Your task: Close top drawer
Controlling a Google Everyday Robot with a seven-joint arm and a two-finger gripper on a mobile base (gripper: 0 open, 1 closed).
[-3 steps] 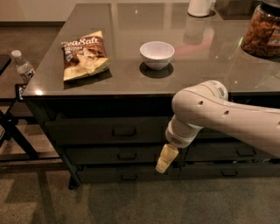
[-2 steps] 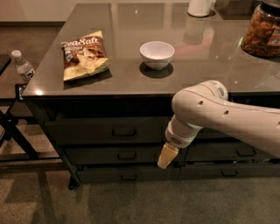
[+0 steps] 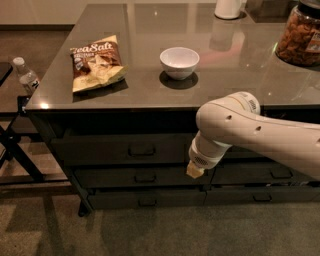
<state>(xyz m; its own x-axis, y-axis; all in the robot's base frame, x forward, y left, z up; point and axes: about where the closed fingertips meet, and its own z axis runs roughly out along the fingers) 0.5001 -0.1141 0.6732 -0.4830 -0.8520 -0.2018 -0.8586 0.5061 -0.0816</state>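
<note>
1. Carpeted floor (image 3: 125, 230): nearest, below and in front of the counter.
2. Bottom drawer (image 3: 147, 199): slim dark front, lowest under the counter's left half, small central pull.
3. Middle drawer (image 3: 115, 176): slim dark front, one tier below the counter's uppermost tier.
4. Right-hand drawers (image 3: 272, 172): dark fronts under the counter's right half, partly hidden by the arm.
5. Gripper (image 3: 195, 171): cream-coloured tip pointing down from the wrist, in front of the cabinet below the counter's front edge. It is level with the seam between the top and middle tiers. It is partly open and closing; whether it touches a front cannot be told.
6. Robot arm (image 3: 250, 135): white, rounded, entering from the right across the counter's front edge.
7. Top drawer (image 3: 100, 150): wide dark grey front, the tallest panel, directly beneath the counter's left half. It has a small rectangular pull (image 3: 141, 150) at its centre, and its right end is covered by the wrist.
8. Counter (image 3: 240, 75): glossy grey top.
9. Bag of sea salt chips (image 3: 95, 62): lying flat near the counter's front left.
10. White bowl (image 3: 179, 62): upright, mid-counter, right of the bag.
11. Water bottle (image 3: 26, 76): off the counter's left edge.
12. Snack jar (image 3: 299, 37): far right of the counter.
13. White container (image 3: 229, 8): at the counter's far edge, cropped.
</note>
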